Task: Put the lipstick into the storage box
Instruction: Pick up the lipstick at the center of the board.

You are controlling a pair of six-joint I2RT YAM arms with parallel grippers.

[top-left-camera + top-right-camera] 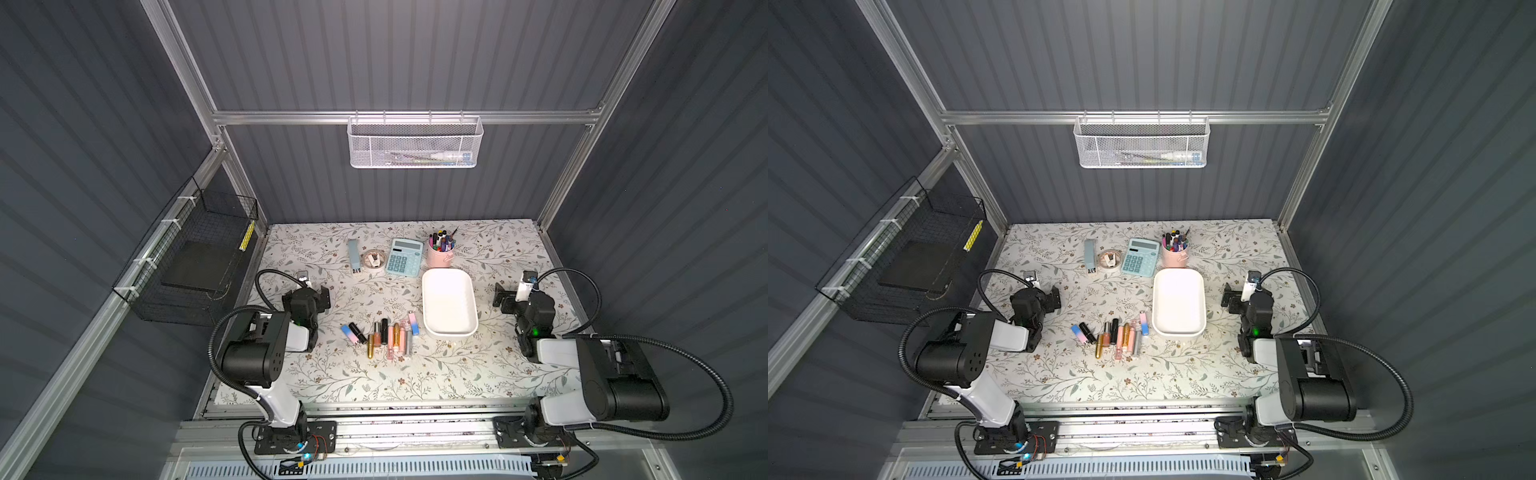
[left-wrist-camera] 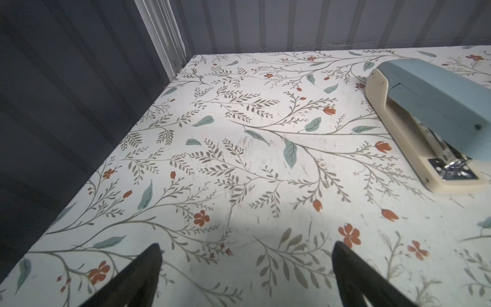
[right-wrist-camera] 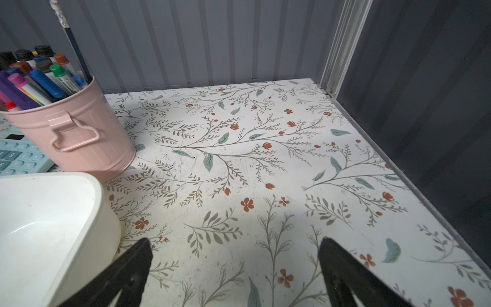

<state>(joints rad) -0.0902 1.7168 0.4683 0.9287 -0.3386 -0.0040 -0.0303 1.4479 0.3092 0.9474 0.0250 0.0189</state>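
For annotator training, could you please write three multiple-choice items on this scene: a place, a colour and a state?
1. What colour is the calculator? A) Red. B) Black. C) Light blue.
2. Where is the storage box? A) On the calculator. B) On the table, beside the pink pen cup. C) At the table's left edge.
3. What is in the storage box? A) Nothing. B) The calculator. C) The pen cup.
Answers: 1 C, its body is pale blue; 2 B, it sits by the cup; 3 A, its inside is bare.
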